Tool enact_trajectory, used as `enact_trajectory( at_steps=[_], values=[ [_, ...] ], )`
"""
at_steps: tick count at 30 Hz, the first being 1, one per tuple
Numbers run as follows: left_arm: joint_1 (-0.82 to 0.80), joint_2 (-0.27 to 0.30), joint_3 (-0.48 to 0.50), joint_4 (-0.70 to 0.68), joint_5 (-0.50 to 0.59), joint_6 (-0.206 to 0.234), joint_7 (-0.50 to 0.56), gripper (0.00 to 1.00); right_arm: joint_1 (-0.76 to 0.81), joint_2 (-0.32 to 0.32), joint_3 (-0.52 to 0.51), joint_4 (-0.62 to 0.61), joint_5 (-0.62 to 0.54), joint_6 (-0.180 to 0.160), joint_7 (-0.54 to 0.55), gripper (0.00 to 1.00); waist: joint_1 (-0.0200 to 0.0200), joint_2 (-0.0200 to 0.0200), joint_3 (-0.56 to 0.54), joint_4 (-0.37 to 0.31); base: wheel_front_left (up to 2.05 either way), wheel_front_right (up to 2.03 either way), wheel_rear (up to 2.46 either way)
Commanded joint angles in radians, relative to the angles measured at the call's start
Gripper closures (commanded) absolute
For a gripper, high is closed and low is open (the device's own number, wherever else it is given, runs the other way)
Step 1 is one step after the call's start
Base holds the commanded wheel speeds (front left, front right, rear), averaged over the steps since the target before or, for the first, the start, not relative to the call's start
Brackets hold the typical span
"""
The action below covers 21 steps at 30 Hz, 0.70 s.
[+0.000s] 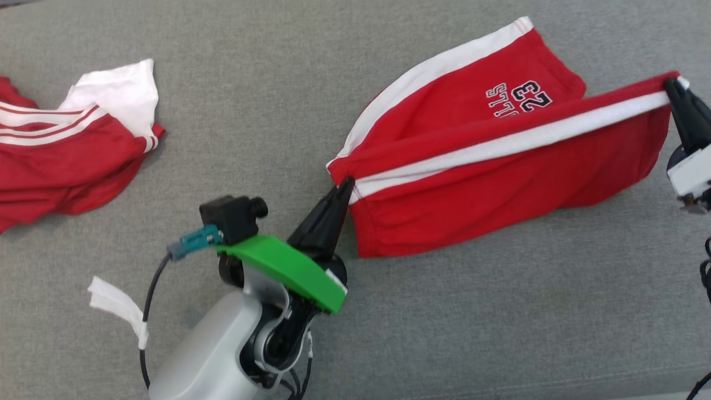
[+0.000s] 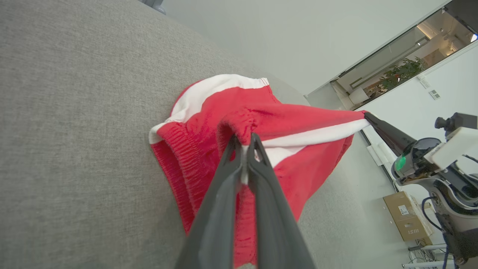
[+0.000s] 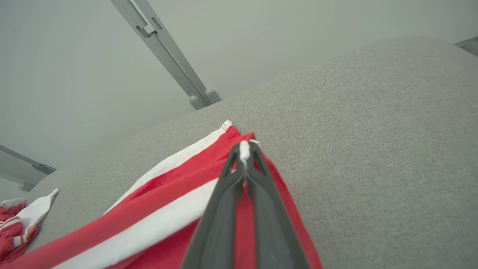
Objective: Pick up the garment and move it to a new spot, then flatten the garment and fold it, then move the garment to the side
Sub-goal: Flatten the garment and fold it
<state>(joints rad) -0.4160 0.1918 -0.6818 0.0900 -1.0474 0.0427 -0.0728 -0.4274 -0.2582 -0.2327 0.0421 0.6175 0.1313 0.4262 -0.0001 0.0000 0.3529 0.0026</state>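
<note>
The left hand (image 1: 347,186) and right hand (image 1: 669,86) each clamp one end of the shorts (image 1: 500,183) along the striped edge. The hem seems to rest on the worktop (image 1: 250,111). Open worktop separates the shorts from another garment (image 1: 66,155).

Upside down on the red shorts (image 1: 444,105), upper right of the head view: dark "23" beside half-hidden letters.
</note>
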Motion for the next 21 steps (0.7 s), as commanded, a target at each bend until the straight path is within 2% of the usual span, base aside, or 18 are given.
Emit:
enact_trajectory(
  at_steps=[1, 8, 11, 21],
  values=[
    [-0.054, -0.015, 0.011, 0.016, 0.003, -0.002, 0.005, 1.0, -0.056, -0.012, 0.001, 0.025, -0.017, -0.001, 0.009, 1.0, 0.0001, 0.0, 0.094, 0.082, 0.0, 0.0, 0.0],
    [-0.194, -0.062, 0.034, 0.129, 0.008, 0.019, 0.024, 1.0, -0.274, -0.025, 0.045, 0.161, -0.093, -0.001, 0.024, 1.0, 0.0001, 0.0, 0.182, 0.112, 0.0, 0.0, 0.0],
    [-0.231, -0.079, 0.031, 0.171, 0.002, 0.01, 0.028, 1.0, -0.34, -0.027, 0.067, 0.226, -0.123, -0.001, 0.015, 1.0, 0.0001, 0.0, 0.201, 0.123, 0.0, 0.0, 0.0],
    [-0.284, -0.107, 0.021, 0.268, 0.0, -0.003, 0.005, 1.0, -0.429, -0.036, 0.114, 0.375, -0.156, -0.001, -0.053, 1.0, 0.0001, 0.0, 0.213, 0.146, 0.0, 0.0, 0.0]
  ],
)
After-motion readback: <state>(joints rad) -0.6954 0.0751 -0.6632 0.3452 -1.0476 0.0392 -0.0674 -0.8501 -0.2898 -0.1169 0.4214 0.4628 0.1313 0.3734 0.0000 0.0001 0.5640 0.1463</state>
